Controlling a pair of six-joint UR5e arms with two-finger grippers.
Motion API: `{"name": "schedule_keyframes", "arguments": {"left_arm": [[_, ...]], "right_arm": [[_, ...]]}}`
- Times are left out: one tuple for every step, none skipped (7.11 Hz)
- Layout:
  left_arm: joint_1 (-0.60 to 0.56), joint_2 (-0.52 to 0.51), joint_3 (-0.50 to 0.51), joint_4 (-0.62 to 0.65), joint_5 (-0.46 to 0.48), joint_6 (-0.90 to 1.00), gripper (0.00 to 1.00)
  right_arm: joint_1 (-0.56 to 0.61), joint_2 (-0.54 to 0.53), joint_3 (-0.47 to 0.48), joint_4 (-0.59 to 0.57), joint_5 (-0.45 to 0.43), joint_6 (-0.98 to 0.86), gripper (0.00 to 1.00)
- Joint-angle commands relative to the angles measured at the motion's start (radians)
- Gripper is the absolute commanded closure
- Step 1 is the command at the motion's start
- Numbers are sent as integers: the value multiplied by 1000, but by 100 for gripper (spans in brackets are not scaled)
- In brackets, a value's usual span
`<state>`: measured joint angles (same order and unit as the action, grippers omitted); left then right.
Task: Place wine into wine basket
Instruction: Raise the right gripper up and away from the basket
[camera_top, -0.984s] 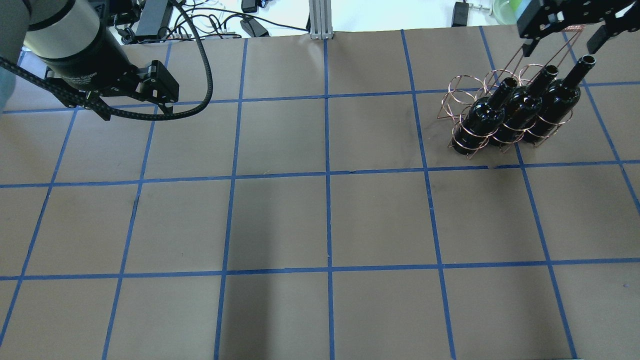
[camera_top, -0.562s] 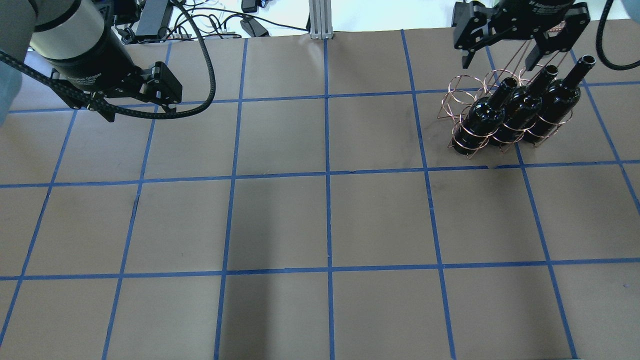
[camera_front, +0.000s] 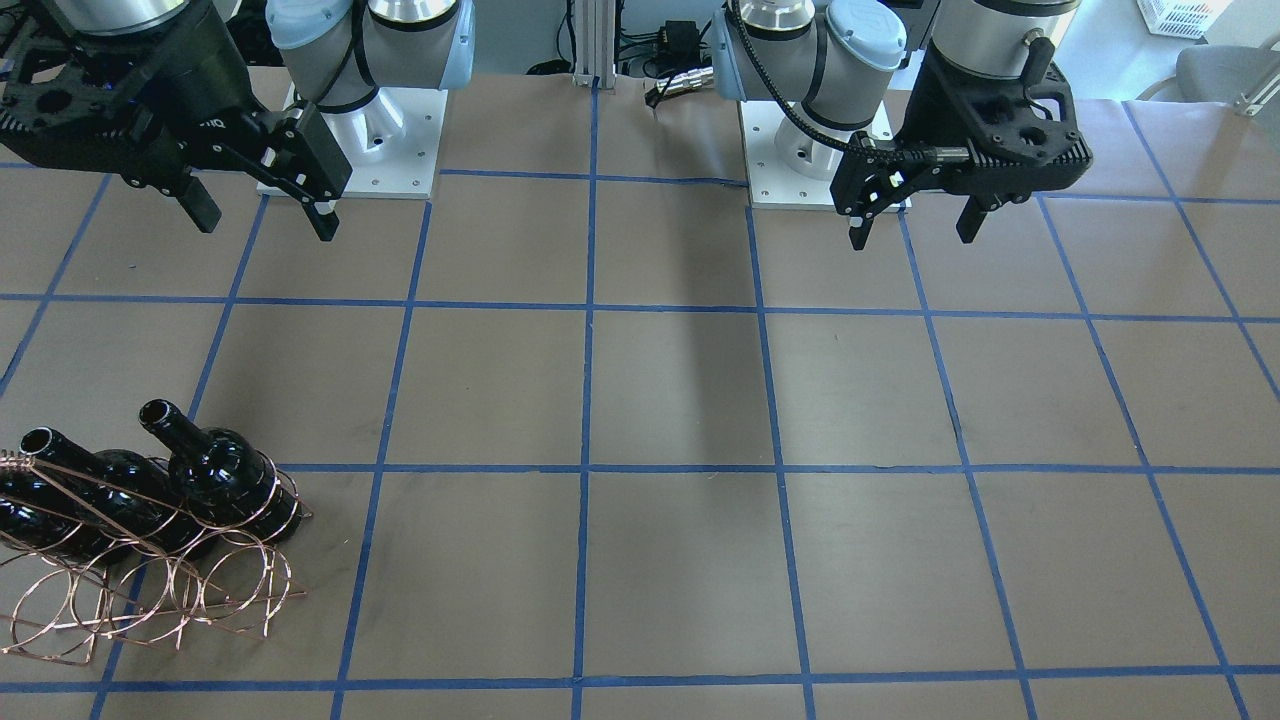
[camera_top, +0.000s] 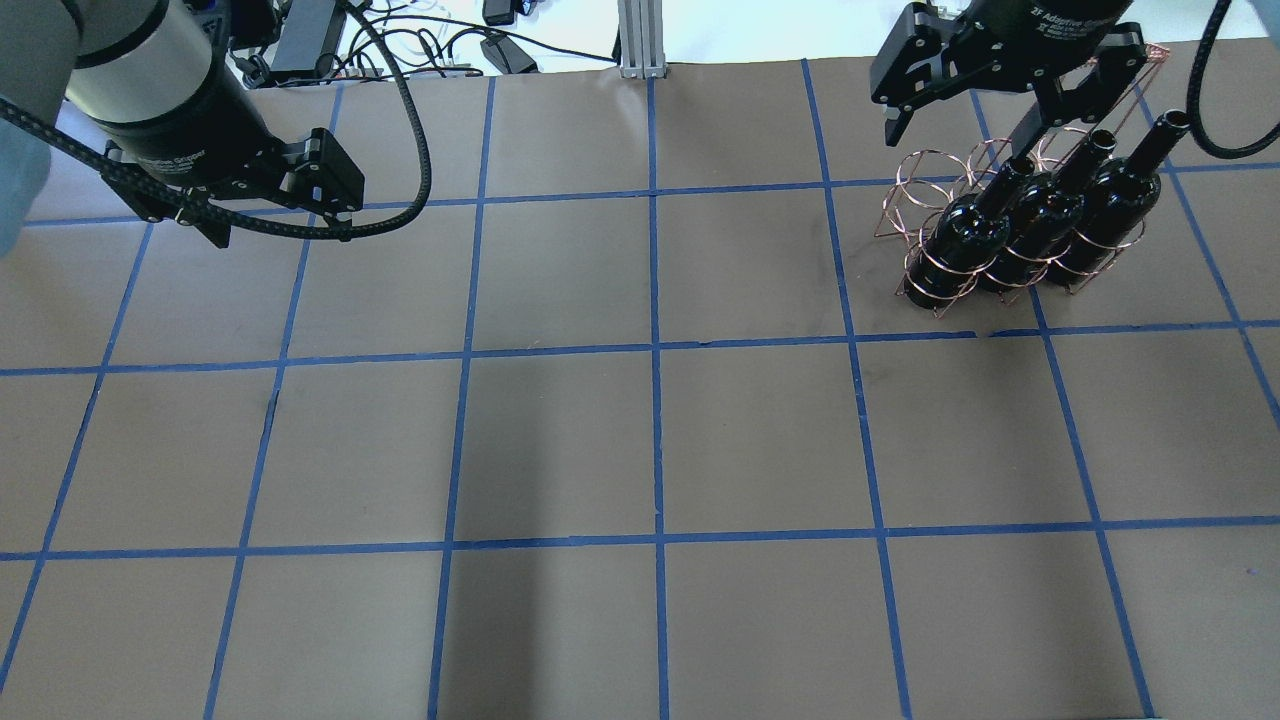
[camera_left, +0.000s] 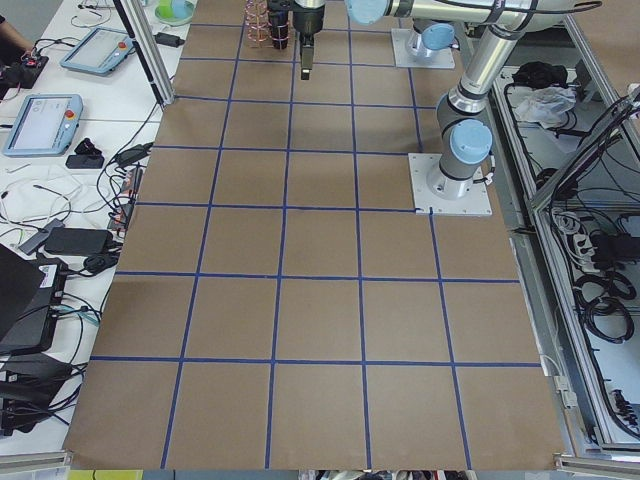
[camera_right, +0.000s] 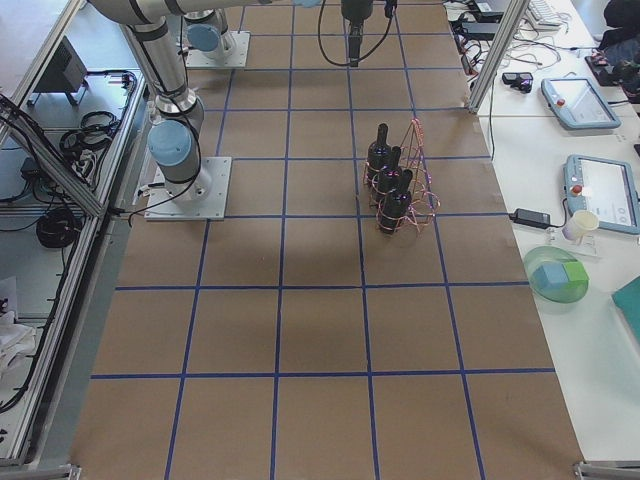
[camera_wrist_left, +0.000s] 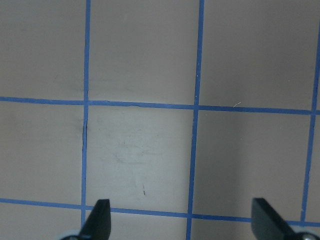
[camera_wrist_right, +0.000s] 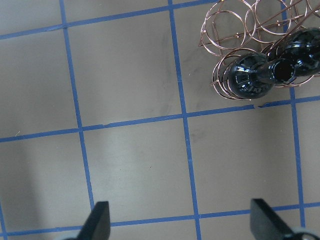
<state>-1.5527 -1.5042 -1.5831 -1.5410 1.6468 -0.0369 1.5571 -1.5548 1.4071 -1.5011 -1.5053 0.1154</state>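
Three near-black wine bottles lean side by side in the copper wire basket (camera_top: 921, 181) at the far right of the table: one on the left (camera_top: 962, 236), one in the middle (camera_top: 1040, 215), one on the right (camera_top: 1115, 195). The basket (camera_front: 150, 590) and three bottles (camera_front: 215, 470) (camera_front: 100, 490) also show in the front view. My right gripper (camera_top: 958, 135) is open and empty, high above the basket's far left side. Its wrist view looks down on a bottle (camera_wrist_right: 252, 77) and the basket (camera_wrist_right: 235, 25). My left gripper (camera_top: 280, 225) is open and empty over the far left of the table.
The brown table (camera_top: 650, 440) carries a grid of blue tape. Cables and power bricks (camera_top: 300, 40) lie beyond the far edge, beside a metal post (camera_top: 640, 40). The arm bases (camera_front: 350, 140) (camera_front: 820, 150) stand at the robot's side.
My right gripper has moved left from the far right corner to above the basket's far left side, staying open. My left gripper has hardly moved. The bottles are still.
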Motion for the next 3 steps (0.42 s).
{"name": "schedule_keyframes", "arguments": {"left_arm": [[-1, -4, -2, 1, 1, -1, 0], [-3, -2, 0, -1, 5, -1, 0], [-6, 1, 2, 2, -8, -4, 0]], "right_arm": [[0, -1, 3, 4, -4, -2, 0], [0, 1, 3, 4, -6, -3, 0], [0, 2, 4, 4, -6, -6, 0]]}}
